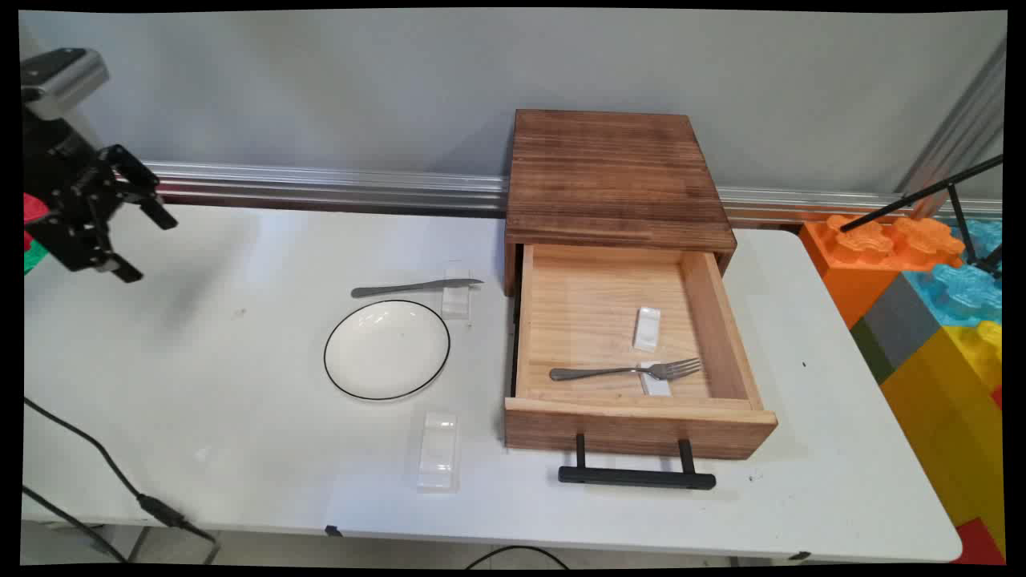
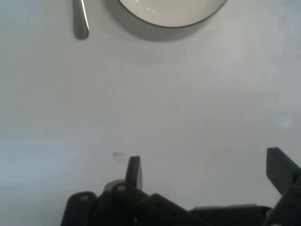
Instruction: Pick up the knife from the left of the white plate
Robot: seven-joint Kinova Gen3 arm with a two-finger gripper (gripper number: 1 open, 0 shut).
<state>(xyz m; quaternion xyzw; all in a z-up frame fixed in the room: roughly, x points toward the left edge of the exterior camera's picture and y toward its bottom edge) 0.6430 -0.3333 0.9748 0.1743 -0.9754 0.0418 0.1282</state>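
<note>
My gripper [image 1: 147, 245] hangs open and empty above the table's far left, well to the left of the plate; in the hand view the gripper [image 2: 207, 169] shows bare tabletop between its fingers. A white plate with a black rim [image 1: 387, 349] lies mid-table, and the plate's edge [image 2: 171, 16] shows at the top of the hand view. A knife [image 1: 415, 287] lies just behind the plate, its tip on a clear rest [image 1: 455, 301]; the knife's handle end [image 2: 81, 21] shows in the hand view. A fork [image 1: 625, 371] lies in the open wooden drawer [image 1: 637, 426].
The wooden drawer box [image 1: 617, 176] stands at the back, its black handle [image 1: 637, 477] toward the near edge. Two white rests [image 1: 647, 328] sit in the drawer. Another clear rest [image 1: 438, 450] lies near the front. Coloured blocks [image 1: 922, 272] stand at the right; cables [image 1: 96, 473] hang left.
</note>
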